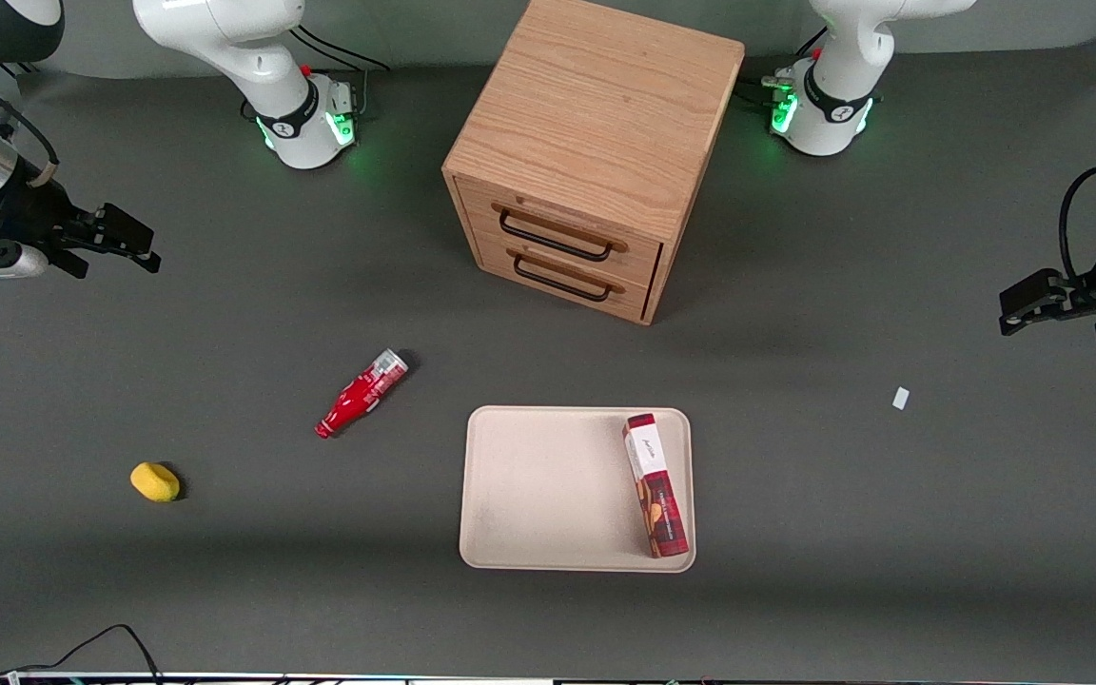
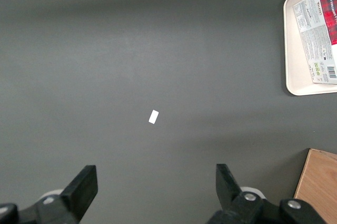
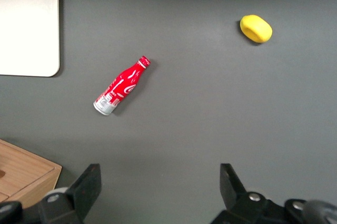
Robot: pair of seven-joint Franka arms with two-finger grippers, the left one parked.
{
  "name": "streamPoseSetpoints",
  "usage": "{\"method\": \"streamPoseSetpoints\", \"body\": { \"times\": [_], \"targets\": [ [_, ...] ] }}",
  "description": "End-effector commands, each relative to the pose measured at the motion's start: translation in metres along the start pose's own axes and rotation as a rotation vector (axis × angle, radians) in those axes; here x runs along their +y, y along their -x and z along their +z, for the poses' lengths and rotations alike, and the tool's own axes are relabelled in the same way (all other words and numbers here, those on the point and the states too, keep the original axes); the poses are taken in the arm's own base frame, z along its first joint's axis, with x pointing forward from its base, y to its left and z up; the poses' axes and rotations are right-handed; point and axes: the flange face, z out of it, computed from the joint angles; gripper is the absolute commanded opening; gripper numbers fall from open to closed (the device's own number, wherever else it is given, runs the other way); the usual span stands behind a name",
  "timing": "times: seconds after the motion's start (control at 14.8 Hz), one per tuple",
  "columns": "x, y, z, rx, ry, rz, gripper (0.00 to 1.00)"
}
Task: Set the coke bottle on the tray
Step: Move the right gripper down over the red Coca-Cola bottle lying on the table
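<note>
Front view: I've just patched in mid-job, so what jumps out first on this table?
The wooden two-drawer cabinet dominates, farthest from the camera. In front of it lies the beige tray, with a red-and-white biscuit box along one edge. The red coke bottle lies on its side on the table beside the tray, toward the working arm's end, a yellow lump nearer the camera; the right gripper hangs open above the table, away from the bottle.

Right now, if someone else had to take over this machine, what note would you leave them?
Claw: open, holding nothing, up above the table at the working arm's end, well away from the coke bottle.
Coke bottle: lying on its side on the table, beside the tray, not on it.
Tray: a biscuit box already lies along one edge; the rest is bare.
Done: nothing yet.
Left: reach the bottle, grip it, carry it over, set it on the tray.
</note>
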Motion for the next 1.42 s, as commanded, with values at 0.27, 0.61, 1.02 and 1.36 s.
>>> {"method": "streamPoseSetpoints", "body": {
  "times": [0.27,0.61,1.02,1.36],
  "targets": [
    [-0.014,-0.008,0.004,-0.031,0.024,0.050,1.00],
    [-0.054,-0.020,0.033,-0.060,0.060,0.147,1.00],
    [-0.103,-0.049,0.083,-0.053,0.064,0.331,1.00],
    [-0.140,-0.067,0.145,-0.047,0.069,0.503,1.00]
  ]
}}
